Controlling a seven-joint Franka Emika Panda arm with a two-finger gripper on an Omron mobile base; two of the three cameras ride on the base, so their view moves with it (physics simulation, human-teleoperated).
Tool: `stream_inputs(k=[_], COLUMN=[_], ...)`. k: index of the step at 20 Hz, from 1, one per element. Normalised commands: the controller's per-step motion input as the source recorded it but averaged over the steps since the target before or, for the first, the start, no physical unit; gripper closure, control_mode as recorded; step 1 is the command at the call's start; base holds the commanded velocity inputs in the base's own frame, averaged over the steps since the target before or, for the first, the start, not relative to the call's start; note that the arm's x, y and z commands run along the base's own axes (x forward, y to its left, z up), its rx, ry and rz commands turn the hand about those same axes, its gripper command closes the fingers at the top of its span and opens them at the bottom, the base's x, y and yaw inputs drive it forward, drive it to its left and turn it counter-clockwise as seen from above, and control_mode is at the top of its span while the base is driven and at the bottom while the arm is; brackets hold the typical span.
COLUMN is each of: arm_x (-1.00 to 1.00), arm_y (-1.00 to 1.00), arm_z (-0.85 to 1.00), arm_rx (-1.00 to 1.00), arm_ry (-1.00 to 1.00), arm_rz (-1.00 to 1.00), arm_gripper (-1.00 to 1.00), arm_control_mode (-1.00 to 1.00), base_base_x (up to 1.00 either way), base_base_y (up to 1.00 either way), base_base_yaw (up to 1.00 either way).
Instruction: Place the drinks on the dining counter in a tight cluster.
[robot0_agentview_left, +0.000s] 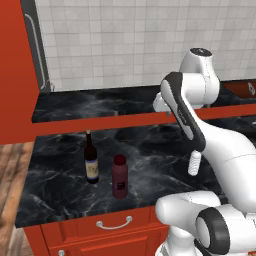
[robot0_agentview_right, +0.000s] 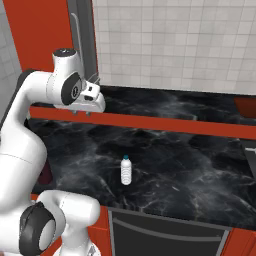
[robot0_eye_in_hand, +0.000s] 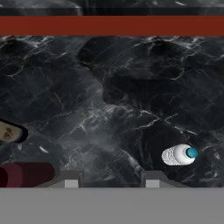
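While all three drinks stand on the lower black-marble table (robot0_agentview_left: 150, 160) with red drawers, nothing has reached the raised black-marble dining counter (robot0_agentview_left: 100, 102) behind the red band, so by my reading the task is at its very start, with every bottle left to carry up and gather close. Look at the left base view: the tall dark wine bottle with the pale label (robot0_agentview_left: 91, 159) stands upright just beside the shorter maroon bottle with the red cap (robot0_agentview_left: 119, 176), the two near each other but apart, toward the front left of the table. Over to the right, well apart from that pair, the small clear water bottle with the blue cap (robot0_agentview_right: 126, 170) stands alone and upright in the middle of the table. Now the end effector (robot0_agentview_right: 83, 112): it hangs high at the front edge of the raised slab, above the table and pointing down, its two dark tips spread wide with nothing between them, so open and empty. From the hand view, looking down, the water bottle sits low and off to the right of the fingertips (robot0_eye_in_hand: 152, 180), not between them, while the maroon bottle and the wine bottle peek in at the lower left edge. Every drink lies below the end effector and clear of it; I'd judge a descent comes before any grasp.
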Motion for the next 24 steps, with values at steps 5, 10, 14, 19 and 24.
stream_inputs(k=[5,10,14,19,24], arm_x=[-0.09,-0.01,0.00,-0.04,-0.03], arm_y=[0.05,0.64,1.00,0.88,0.42], arm_z=[-0.11,-0.12,-0.20,-0.51,-0.74], arm_rx=[0.03,-0.01,-0.11,-0.08,-0.03], arm_ry=[0.00,0.23,0.61,0.41,0.02], arm_rz=[0.00,0.16,0.25,0.23,0.18], arm_gripper=[-1.00,-1.00,-1.00,-1.00,-1.00], arm_control_mode=[-1.00,-1.00,-1.00,-1.00,-1.00], base_base_x=[0.00,0.00,0.00,0.00,0.00], base_base_y=[0.00,0.00,0.00,0.00,0.00], base_base_yaw=[0.00,0.00,0.00,0.00,0.00])
